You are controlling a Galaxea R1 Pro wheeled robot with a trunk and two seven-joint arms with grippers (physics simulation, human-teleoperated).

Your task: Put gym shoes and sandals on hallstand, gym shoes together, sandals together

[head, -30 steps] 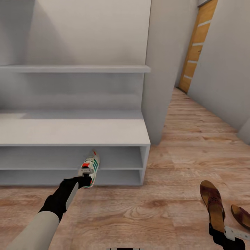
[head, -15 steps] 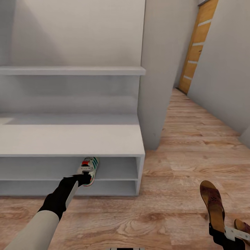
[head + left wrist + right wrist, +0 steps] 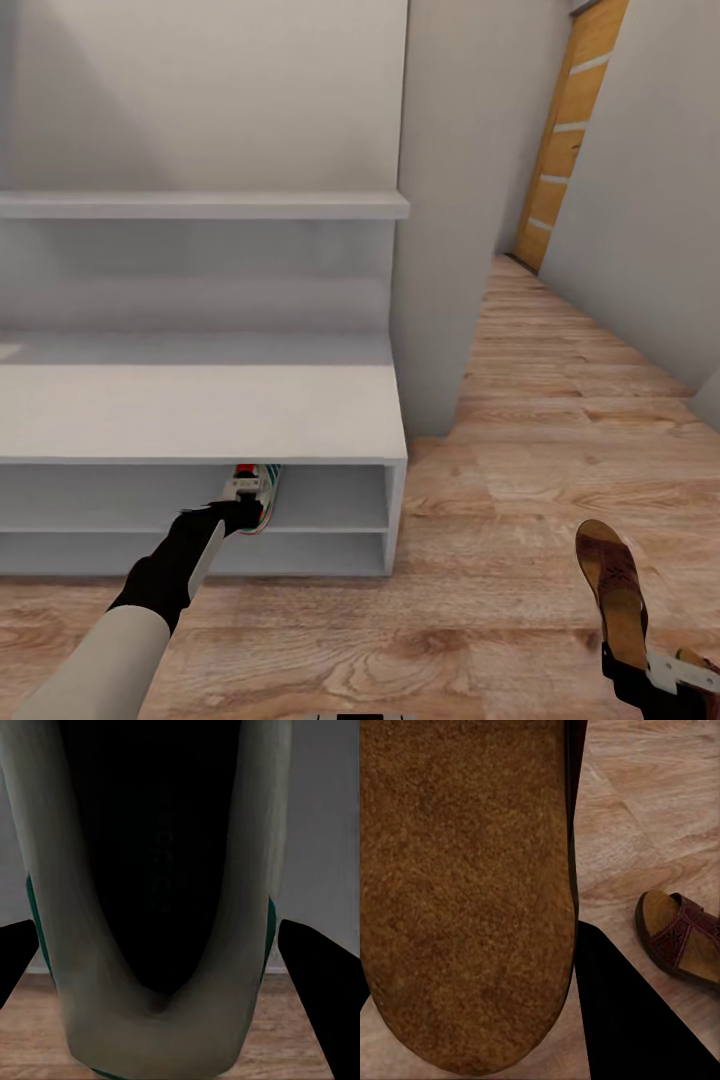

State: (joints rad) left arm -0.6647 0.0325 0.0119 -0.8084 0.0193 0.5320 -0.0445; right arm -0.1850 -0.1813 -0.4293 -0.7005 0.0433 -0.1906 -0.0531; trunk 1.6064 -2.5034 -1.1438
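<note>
**A:** Where is the sneaker (image 3: 255,492)?

**B:** In the head view it sits at about seven o'clock from the picture's middle, pinched at its heel end by the left gripper (image 3: 243,508). Its toe goes into the upper slot of the shoe rack (image 3: 200,410), under the rack's top board, so the front half is hidden. In the left wrist view the sneaker's (image 3: 154,907) dark opening and cream collar lie between the two black fingers (image 3: 319,982), which sit against its sides, over the wood floor (image 3: 300,1050).

**A:** And the right side?

**B:** The right gripper (image 3: 650,675) shows at five o'clock, at the picture's lower edge, closed on the heel end of a brown sandal (image 3: 613,590). That sandal points up and away to about twelve o'clock, lifted above the floor (image 3: 520,480). The right wrist view has its tan insole (image 3: 465,885) very close.

**A:** The other sandal?

**B:** On the floor just beside the held one; the right wrist view shows its strap and insole (image 3: 679,941). In the head view only a sliver (image 3: 700,662) peeks out near the right gripper.

**A:** Anything else?

**B:** A grey pillar (image 3: 450,200) at one o'clock, right of the rack, and a wooden door (image 3: 570,130) down the corridor at two o'clock.
</note>
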